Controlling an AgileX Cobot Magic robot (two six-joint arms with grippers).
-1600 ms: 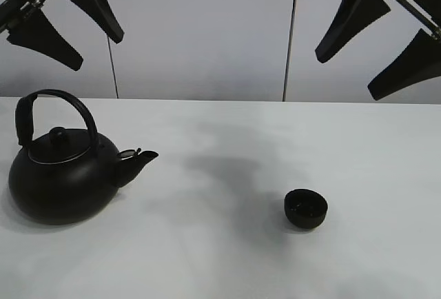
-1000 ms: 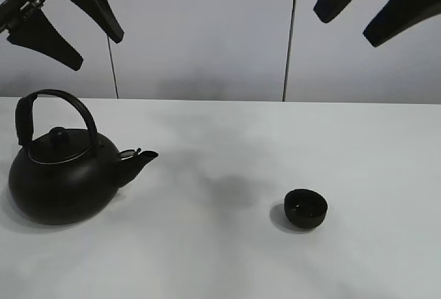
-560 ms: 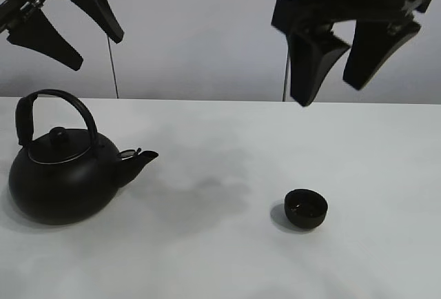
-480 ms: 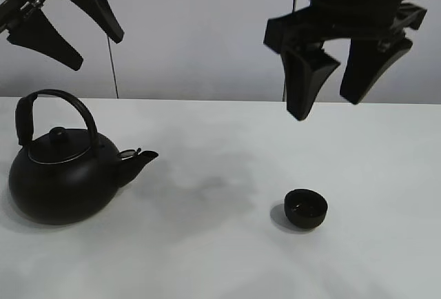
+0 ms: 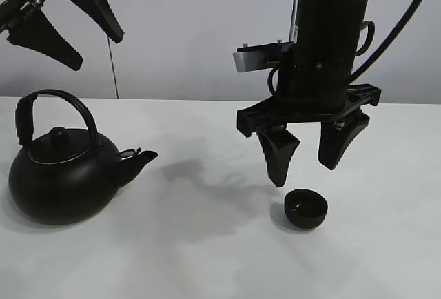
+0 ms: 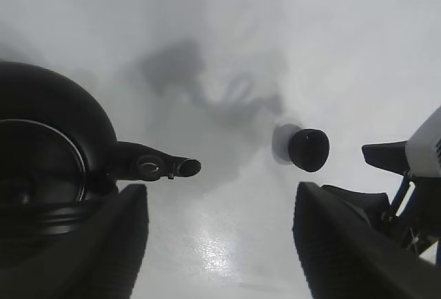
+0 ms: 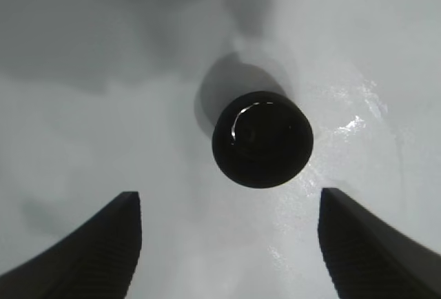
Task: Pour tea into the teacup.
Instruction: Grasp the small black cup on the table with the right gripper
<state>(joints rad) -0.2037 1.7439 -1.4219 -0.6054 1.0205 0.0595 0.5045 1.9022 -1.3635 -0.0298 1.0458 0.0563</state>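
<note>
The teacup (image 5: 306,209), a small black handleless bowl, stands on the white table (image 5: 193,264) right of centre. My right gripper (image 5: 310,156) hangs fingers-down just above it, open, with nothing between the fingers (image 5: 279,161). In the right wrist view the teacup (image 7: 262,138) lies ahead of the open gripper (image 7: 231,244), a little off its centre line. The big black kettle (image 5: 60,175) with arched handle sits at the left, spout toward the cup. My left gripper (image 5: 69,23) hovers high above it, open. The left wrist view shows the kettle (image 6: 41,168), the teacup (image 6: 308,149) and the open gripper (image 6: 220,244).
A grey wall with two vertical seams (image 5: 114,71) stands behind the table. The right arm's column (image 5: 331,44) rises over the cup. Bare white tabletop lies between the kettle and the teacup.
The right gripper has swung from the upper right corner down to just above the teacup, fingers now pointing at the table. The left gripper, kettle and cup have not moved.
</note>
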